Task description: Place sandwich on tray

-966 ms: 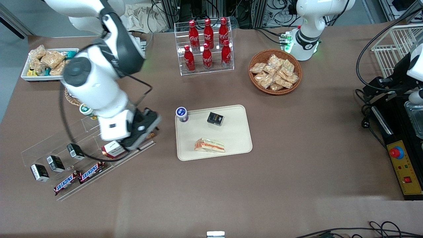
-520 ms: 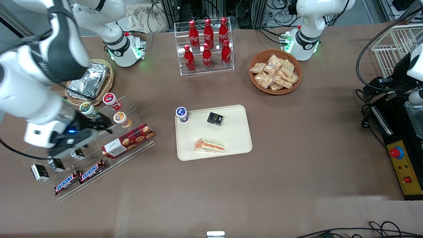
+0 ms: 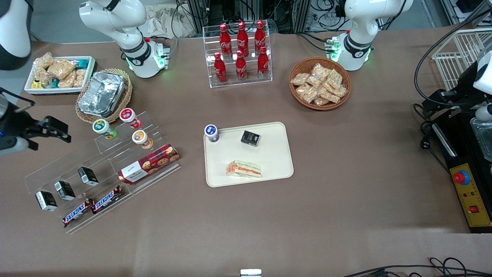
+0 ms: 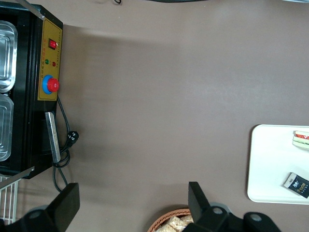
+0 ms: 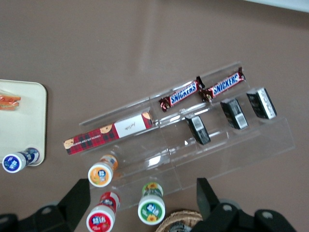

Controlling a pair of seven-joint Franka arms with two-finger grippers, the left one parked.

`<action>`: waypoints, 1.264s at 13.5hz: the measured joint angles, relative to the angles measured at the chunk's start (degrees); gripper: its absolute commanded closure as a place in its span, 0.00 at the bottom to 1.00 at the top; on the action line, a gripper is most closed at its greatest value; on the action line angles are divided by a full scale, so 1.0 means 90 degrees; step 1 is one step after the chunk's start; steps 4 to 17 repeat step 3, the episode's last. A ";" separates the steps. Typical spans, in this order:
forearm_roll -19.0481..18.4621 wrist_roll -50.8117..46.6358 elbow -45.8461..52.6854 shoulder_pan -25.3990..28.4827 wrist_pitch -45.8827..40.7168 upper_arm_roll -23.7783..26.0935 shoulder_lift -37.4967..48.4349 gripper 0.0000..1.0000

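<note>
The sandwich [image 3: 243,169], a clear-wrapped wedge with an orange-red and green edge, lies on the beige tray [image 3: 275,161], near the tray's edge closest to the front camera. It also shows in the right wrist view [image 5: 9,102] on the tray [image 5: 24,121], and in the left wrist view [image 4: 301,139] on the tray [image 4: 270,164]. My right gripper [image 3: 46,134] is open and empty, raised toward the working arm's end of the table, well away from the tray. In the right wrist view the gripper [image 5: 142,203] hangs over the small cups on the acrylic stand.
A black box [image 3: 250,138] lies on the tray and a blue-capped cup [image 3: 211,133] stands at its corner. An acrylic stand [image 3: 100,169] holds cups, a cookie box, Snickers bars and black boxes. There are also a foil tray in a wicker basket [image 3: 103,93], a white snack tub [image 3: 57,73], a cola rack [image 3: 240,54] and a snack basket [image 3: 320,83].
My right arm has swung away from beside the tray toward the working arm's end, uncovering the stand, wicker basket and snack tub. The sandwich has stayed on the tray.
</note>
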State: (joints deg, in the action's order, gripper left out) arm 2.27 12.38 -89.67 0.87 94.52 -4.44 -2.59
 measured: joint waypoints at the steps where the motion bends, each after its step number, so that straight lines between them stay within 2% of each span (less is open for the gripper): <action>1: -0.0001 -0.0138 -0.0069 -0.0040 -0.0094 0.0001 0.0109 0.02; 17: -0.0002 -0.0306 -0.0132 -0.0047 -0.0180 0.0025 0.0211 0.02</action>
